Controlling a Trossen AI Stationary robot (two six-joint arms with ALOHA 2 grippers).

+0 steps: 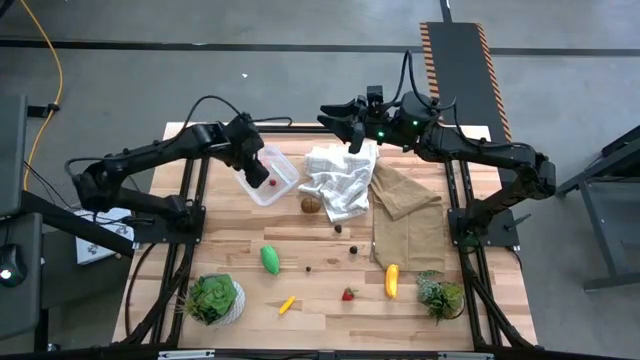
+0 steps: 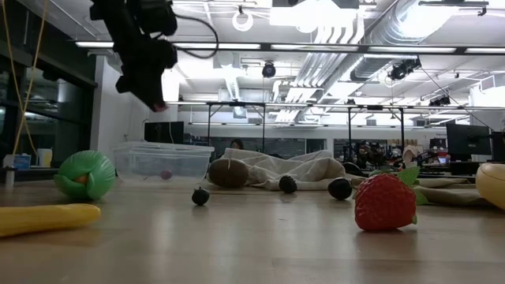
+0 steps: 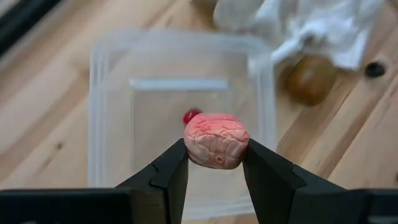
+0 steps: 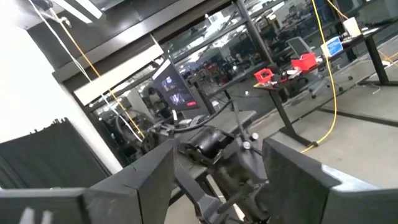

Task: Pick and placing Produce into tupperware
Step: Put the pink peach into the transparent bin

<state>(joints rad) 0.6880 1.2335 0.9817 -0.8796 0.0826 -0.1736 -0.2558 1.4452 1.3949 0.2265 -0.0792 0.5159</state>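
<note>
Gripping: left gripper point(image 3: 214, 163) clamped on wrinkled pink-red rounded berry point(image 3: 216, 140)
Below: clear squarish plastic tupperware point(image 3: 106, 112), small red berry point(image 3: 191, 116) inside
Right gripper point(image 1: 352, 135): fingers apart, empty, far side

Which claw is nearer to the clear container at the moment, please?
The left. The left claw hovers directly above the clear container, holding a pink fruit piece. The right claw is raised beyond the white checked cloth, off to the container's side.
</note>
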